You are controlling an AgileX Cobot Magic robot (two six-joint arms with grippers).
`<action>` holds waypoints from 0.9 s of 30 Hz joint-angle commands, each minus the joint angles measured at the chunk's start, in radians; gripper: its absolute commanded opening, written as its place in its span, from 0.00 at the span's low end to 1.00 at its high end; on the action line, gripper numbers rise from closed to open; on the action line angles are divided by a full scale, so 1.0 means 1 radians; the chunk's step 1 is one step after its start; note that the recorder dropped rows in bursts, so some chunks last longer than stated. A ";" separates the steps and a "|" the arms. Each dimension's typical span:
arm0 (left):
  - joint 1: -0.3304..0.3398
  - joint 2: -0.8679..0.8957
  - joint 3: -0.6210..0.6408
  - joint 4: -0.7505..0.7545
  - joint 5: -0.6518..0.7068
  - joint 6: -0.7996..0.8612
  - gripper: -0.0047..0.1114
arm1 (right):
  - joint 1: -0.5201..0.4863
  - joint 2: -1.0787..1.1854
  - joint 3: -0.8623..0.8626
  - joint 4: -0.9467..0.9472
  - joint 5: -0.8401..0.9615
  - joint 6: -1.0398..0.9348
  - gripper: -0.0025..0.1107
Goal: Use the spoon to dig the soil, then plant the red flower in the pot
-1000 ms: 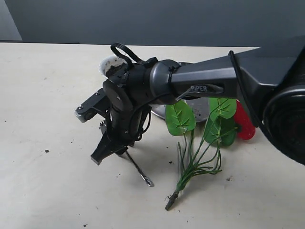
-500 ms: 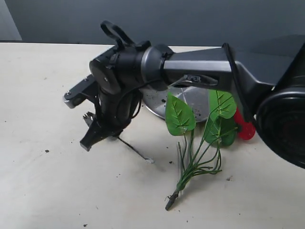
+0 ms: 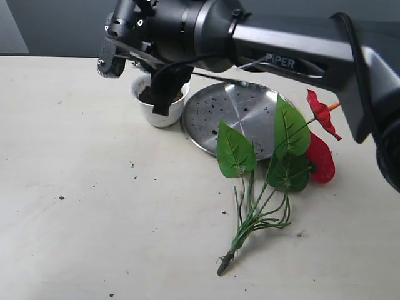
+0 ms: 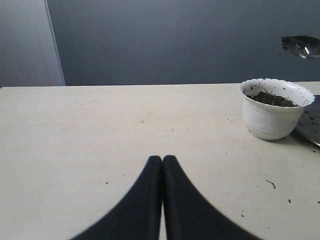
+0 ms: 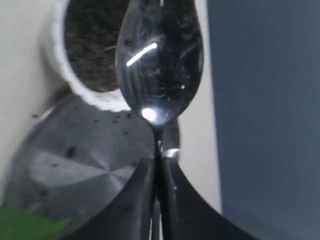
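Observation:
My right gripper is shut on the thin handle of the silver spoon, whose bowl hangs above the white scalloped pot. Dark soil fills that pot. In the exterior view the right gripper hovers over the pot at the back left. The red flower lies on the table at the right, its stems pointing toward the front. My left gripper is shut on nothing, high over bare table, and looks toward the pot and the raised spoon.
A round steel plate sprinkled with soil crumbs lies right of the pot, with the flower's green leaves overlapping its front rim. Loose crumbs dot the table. The right arm's body spans the upper scene.
The right arm has lifted the spoon off the front-left table and swung it back and up over the pot. The flower has not moved.

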 commanded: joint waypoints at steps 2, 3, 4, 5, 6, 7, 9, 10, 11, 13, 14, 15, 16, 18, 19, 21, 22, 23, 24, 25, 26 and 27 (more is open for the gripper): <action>-0.005 -0.005 0.004 -0.007 0.000 0.000 0.05 | -0.003 0.029 -0.007 -0.281 -0.105 -0.062 0.02; -0.005 -0.005 0.004 -0.007 0.000 0.000 0.05 | -0.003 0.039 -0.007 -0.319 -0.127 -0.083 0.02; -0.005 -0.005 0.004 -0.007 0.000 0.000 0.05 | -0.003 0.047 -0.007 -0.345 -0.144 -0.101 0.02; -0.005 -0.005 0.004 -0.007 0.000 0.000 0.05 | -0.003 0.057 -0.007 -0.374 -0.164 -0.124 0.02; -0.005 -0.005 0.004 -0.007 0.000 0.000 0.05 | -0.003 0.072 -0.007 -0.400 -0.178 -0.159 0.02; -0.005 -0.005 0.004 -0.007 0.000 0.000 0.05 | -0.003 0.082 -0.007 -0.432 -0.178 -0.198 0.02; -0.005 -0.005 0.004 -0.007 0.000 0.000 0.05 | -0.008 0.115 -0.007 -0.477 -0.166 -0.285 0.02; -0.005 -0.005 0.004 -0.007 0.000 0.000 0.05 | -0.010 0.129 -0.007 -0.483 -0.157 -0.309 0.02; -0.005 -0.005 0.004 -0.007 0.000 0.000 0.05 | -0.015 0.142 -0.007 -0.490 -0.147 -0.327 0.02; -0.005 -0.005 0.004 -0.007 0.000 0.000 0.05 | -0.029 0.161 -0.007 -0.495 -0.128 -0.328 0.02; -0.005 -0.005 0.004 -0.007 0.000 0.000 0.05 | -0.040 0.174 -0.007 -0.500 -0.121 -0.328 0.02; -0.005 -0.005 0.004 -0.007 0.000 0.000 0.05 | -0.049 0.179 -0.007 -0.507 -0.119 -0.328 0.02; -0.005 -0.005 0.004 -0.007 0.000 0.000 0.05 | -0.058 0.186 -0.007 -0.509 -0.119 -0.328 0.02; -0.005 -0.005 0.004 -0.007 0.000 0.000 0.05 | -0.071 0.194 -0.007 -0.529 -0.119 -0.329 0.02; -0.005 -0.005 0.004 -0.007 0.000 0.000 0.05 | -0.075 0.196 -0.007 -0.545 -0.119 -0.329 0.02; -0.005 -0.005 0.004 -0.007 0.000 0.000 0.05 | -0.085 0.196 -0.007 -0.575 -0.141 -0.344 0.02; -0.005 -0.005 0.004 -0.007 0.000 0.000 0.05 | -0.090 0.196 -0.007 -0.596 -0.149 -0.361 0.02; -0.005 -0.005 0.004 -0.007 0.000 0.000 0.05 | -0.092 0.196 -0.007 -0.614 -0.158 -0.380 0.02; -0.005 -0.005 0.004 -0.007 0.000 0.000 0.05 | -0.095 0.196 -0.007 -0.625 -0.166 -0.392 0.02; -0.005 -0.005 0.004 -0.007 0.000 0.000 0.05 | -0.097 0.196 -0.007 -0.627 -0.183 -0.403 0.02; -0.005 -0.005 0.004 -0.007 0.000 0.000 0.05 | -0.101 0.196 -0.007 -0.627 -0.198 -0.408 0.02; -0.005 -0.005 0.004 -0.007 0.000 0.000 0.05 | -0.101 0.196 -0.007 -0.627 -0.210 -0.408 0.02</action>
